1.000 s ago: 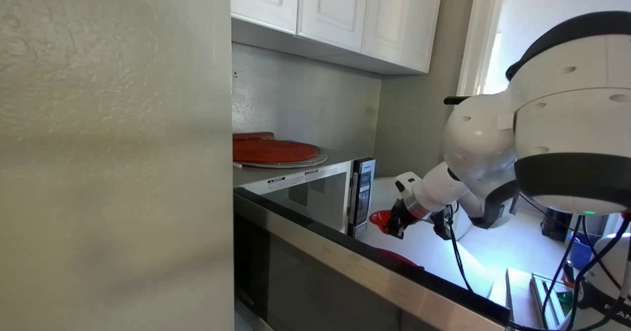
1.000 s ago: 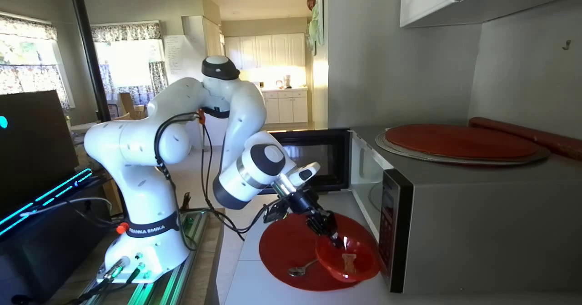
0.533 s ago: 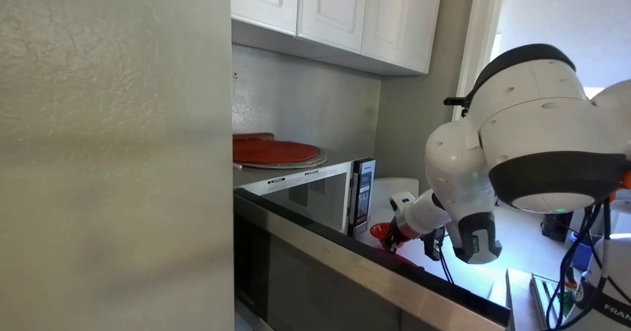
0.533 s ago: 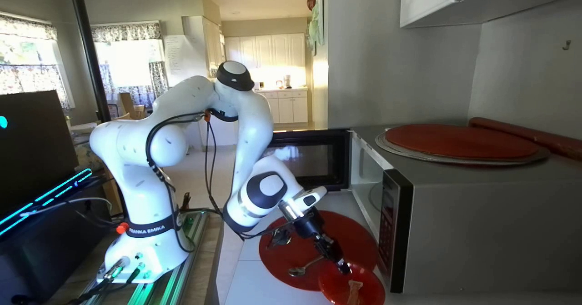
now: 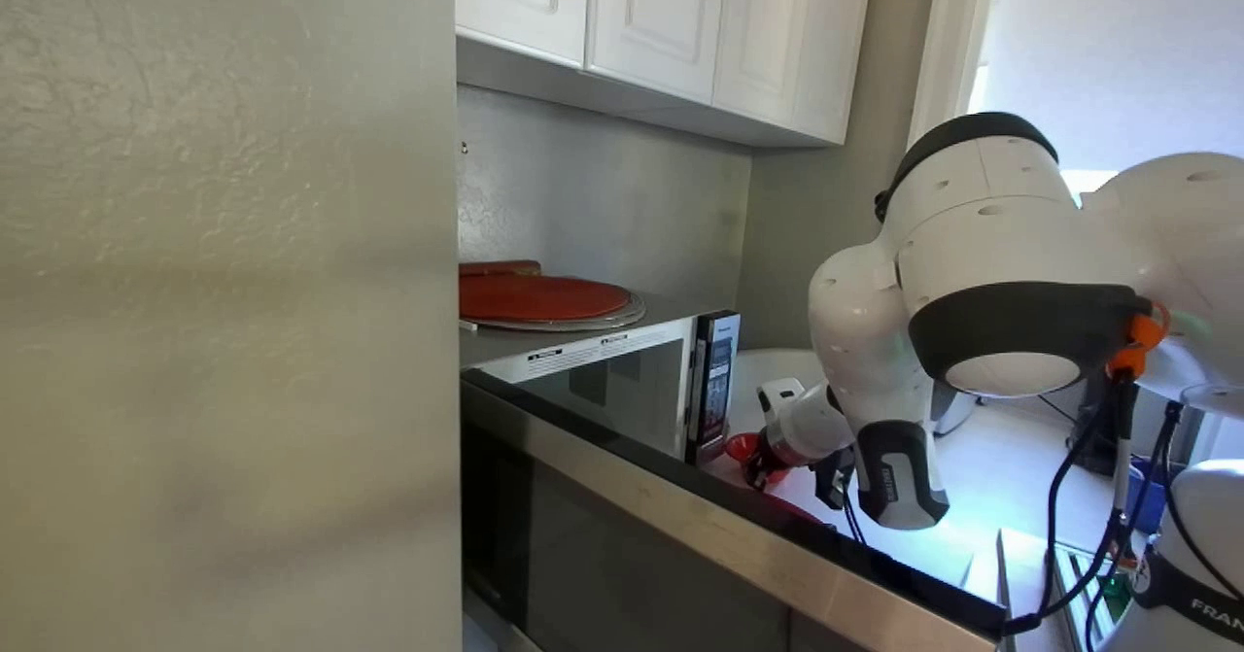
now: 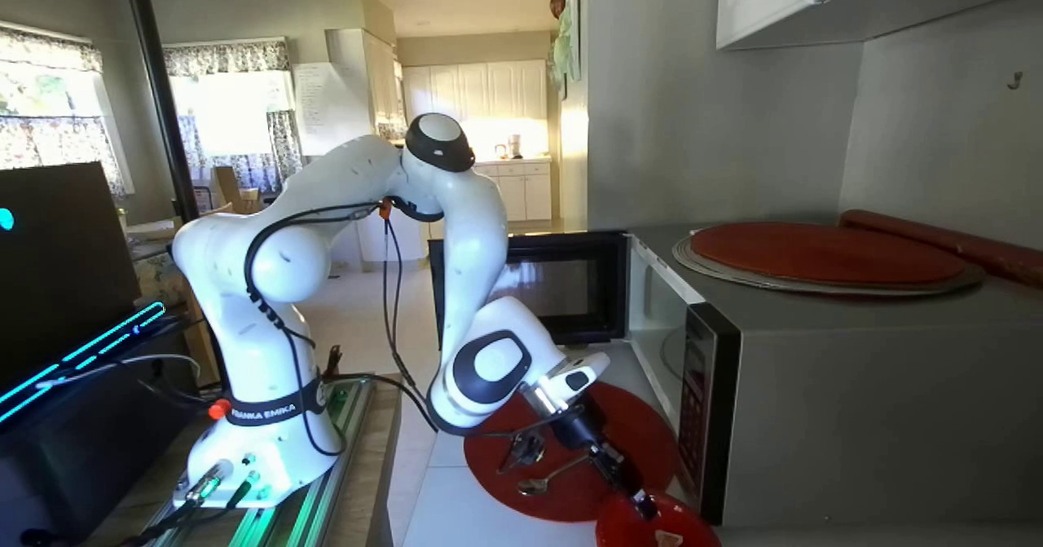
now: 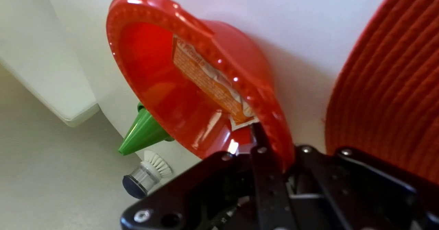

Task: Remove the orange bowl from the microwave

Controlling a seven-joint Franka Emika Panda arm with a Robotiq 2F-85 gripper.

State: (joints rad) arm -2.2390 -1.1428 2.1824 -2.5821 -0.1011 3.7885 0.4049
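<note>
As hand (image 6: 642, 503) grips bowl (image 7: 185, 96), microwave (image 6: 872, 416) — alongside

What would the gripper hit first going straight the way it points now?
Probably the white countertop: the gripper holds the orange bowl, which may touch down first, though any gap beneath it is hard to judge.
</note>
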